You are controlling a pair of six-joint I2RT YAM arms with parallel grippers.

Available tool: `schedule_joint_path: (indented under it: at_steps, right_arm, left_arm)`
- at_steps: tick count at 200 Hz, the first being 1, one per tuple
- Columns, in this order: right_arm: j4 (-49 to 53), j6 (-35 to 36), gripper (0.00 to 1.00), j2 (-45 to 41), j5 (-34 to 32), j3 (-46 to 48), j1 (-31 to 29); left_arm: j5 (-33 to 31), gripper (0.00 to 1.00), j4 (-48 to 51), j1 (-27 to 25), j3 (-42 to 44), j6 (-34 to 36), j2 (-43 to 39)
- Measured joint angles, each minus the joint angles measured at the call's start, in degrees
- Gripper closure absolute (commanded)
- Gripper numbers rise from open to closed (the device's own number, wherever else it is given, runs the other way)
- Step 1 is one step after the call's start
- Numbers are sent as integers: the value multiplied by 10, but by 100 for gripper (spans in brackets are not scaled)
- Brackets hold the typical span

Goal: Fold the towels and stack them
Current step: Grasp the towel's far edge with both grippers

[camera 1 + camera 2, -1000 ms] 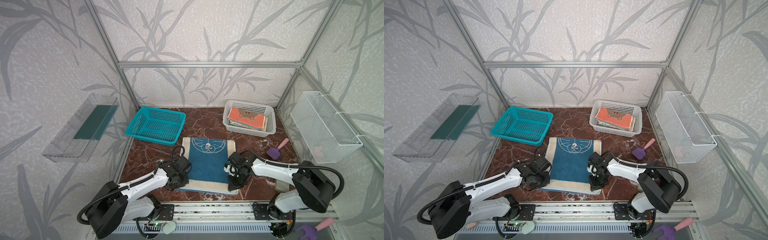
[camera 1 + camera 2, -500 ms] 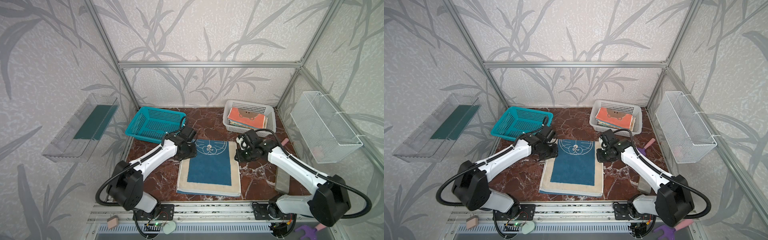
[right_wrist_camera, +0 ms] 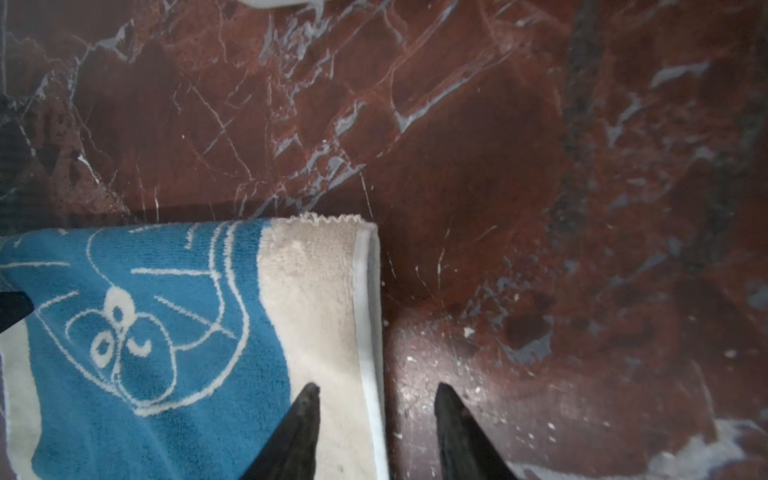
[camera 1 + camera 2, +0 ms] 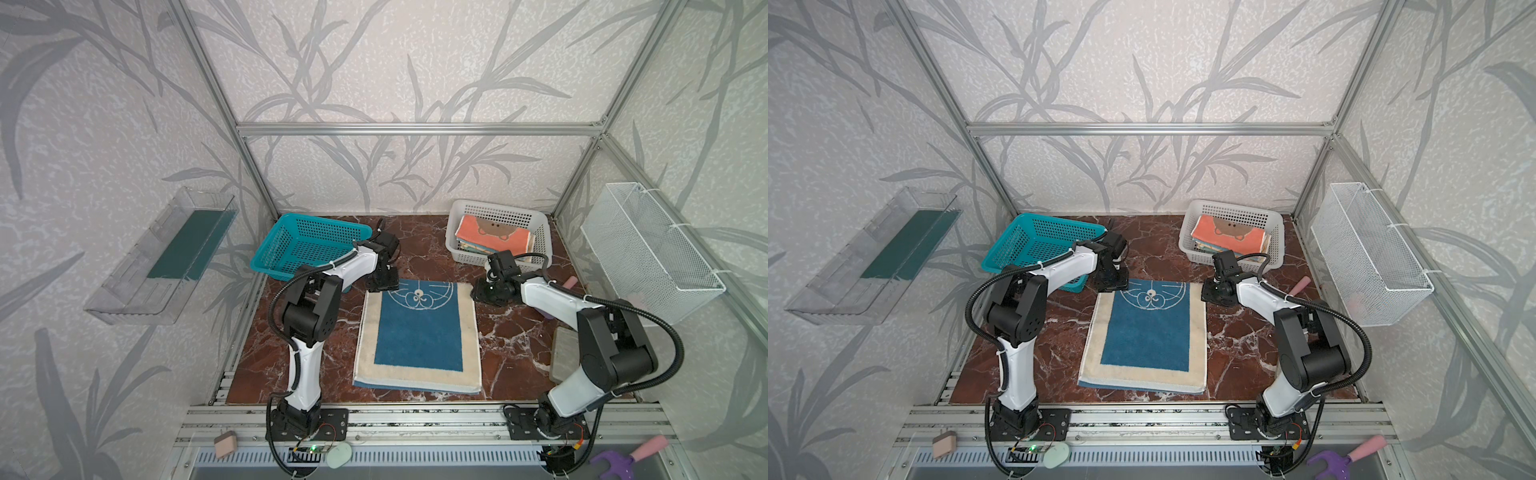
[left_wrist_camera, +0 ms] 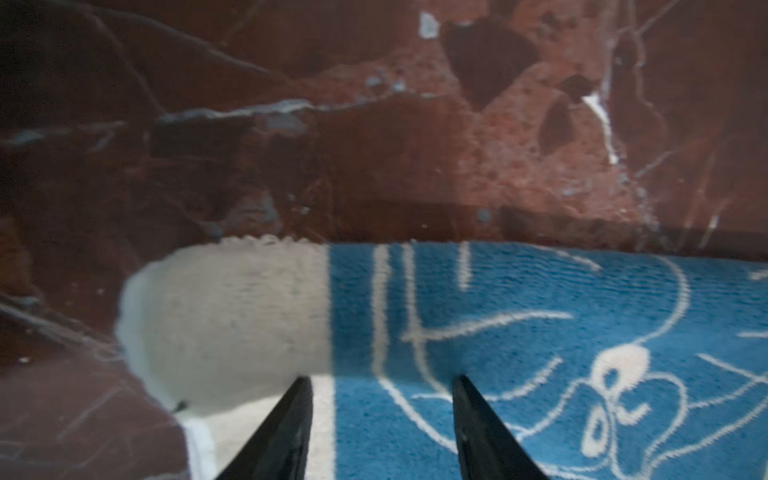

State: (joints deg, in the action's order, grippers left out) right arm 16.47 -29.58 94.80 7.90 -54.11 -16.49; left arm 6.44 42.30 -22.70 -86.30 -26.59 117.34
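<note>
While the towel (image 4: 417, 332) lies flat in the middle of the worktop (image 4: 511, 332), doubled over with its cream border squared up at the near edge, my left fingers (image 4: 383, 284) and right fingers (image 4: 485, 293) hover at its two far corners, both pairs apart and with nothing between them. In the left wrist view both my tips hang over cloth, at the line where cream meets blue; in the right wrist view my tips straddle the side hem, one over the border and one over bare marble. I judge this fold is laid and the job now is to grip the towel's far corners for another. I should go down to the far corners and close on them on both sides, taking care that no tip catches the pile and drags the top layer askew. For the next fold, I should pinch both layers at each corner, lift level, travel in step, and set edge on edge. After that the towel belongs on the coral towel (image 4: 492, 232) in the white basket (image 4: 496, 204), well apart at the back.
</note>
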Motion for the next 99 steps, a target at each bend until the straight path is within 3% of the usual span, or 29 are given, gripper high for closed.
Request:
schedule_joint_path:
  at_steps: [64, 99]
  right_arm:
    - [-44, -4, 53, 80, 4, -47, 2]
    - [-51, -4, 55, 106, 12, -69, 5]
  left_arm:
    - [0, 33, 9, 62, -33, 35, 4]
    - [10, 42, 9, 75, -37, 42, 24]
